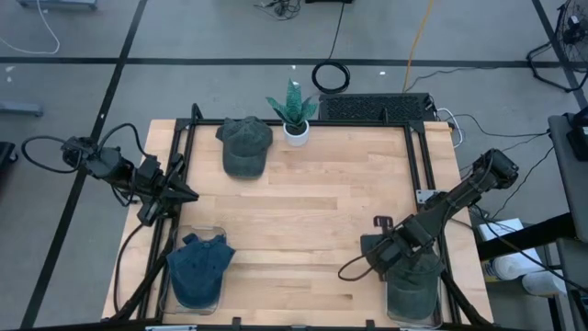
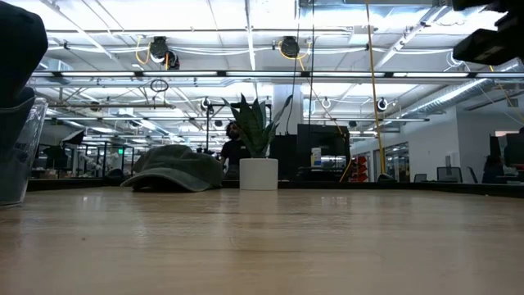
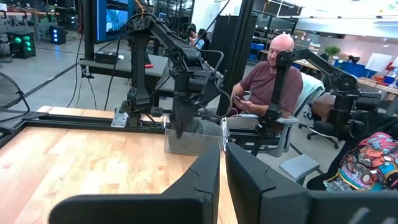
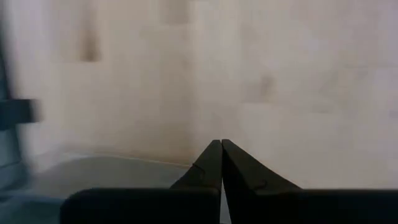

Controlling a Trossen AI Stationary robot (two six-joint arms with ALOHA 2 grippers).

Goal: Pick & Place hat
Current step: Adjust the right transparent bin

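Three hats and a plant sat on the surface [image 1: 303, 211].
One hat [image 1: 245, 144] lay at the far edge, just left of the potted plant [image 1: 294, 112]. A second hat [image 1: 199, 269] sat in a bin at the near left corner; a third [image 1: 413, 285] at the near right corner, under the right claw [image 1: 375, 260].

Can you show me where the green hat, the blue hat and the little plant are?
Green hat [image 1: 245, 147]: high view, on the crown's middle.
Blue hat [image 1: 198, 267]: high view, on the crown, in the clear bin.
Plant [image 1: 296, 132]: high view, on its white pot.
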